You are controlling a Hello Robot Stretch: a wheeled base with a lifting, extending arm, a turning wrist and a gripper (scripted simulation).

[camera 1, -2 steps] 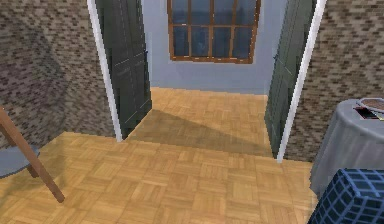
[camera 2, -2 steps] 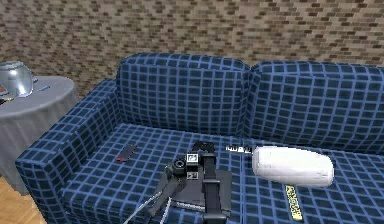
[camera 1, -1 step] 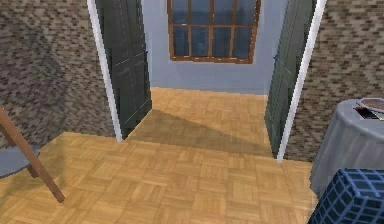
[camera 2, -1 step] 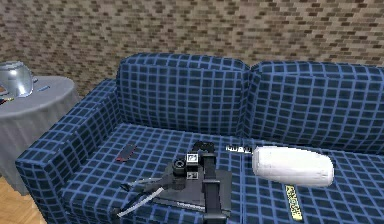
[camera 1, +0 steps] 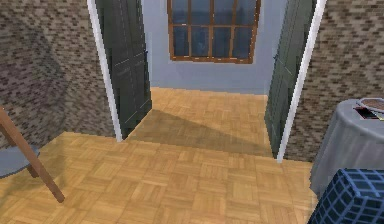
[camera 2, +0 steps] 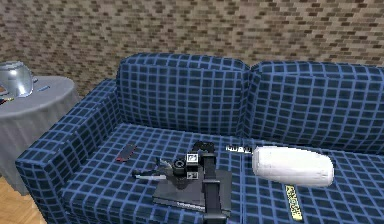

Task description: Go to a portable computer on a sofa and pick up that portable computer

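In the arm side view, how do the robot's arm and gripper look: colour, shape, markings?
The arm is a dark square bar. At its far end sit two small white squares with black marks. The gripper has a dark body and two thin fingers.

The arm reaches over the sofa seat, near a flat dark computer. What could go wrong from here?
1. The flat dark computer lies on the soft sofa seat, so the fingers may slip off its thin edge.
2. A small dark object lies on the seat near the fingers; it might get pushed or taken instead.
3. The white cushion lies close beside the arm and could be knocked.
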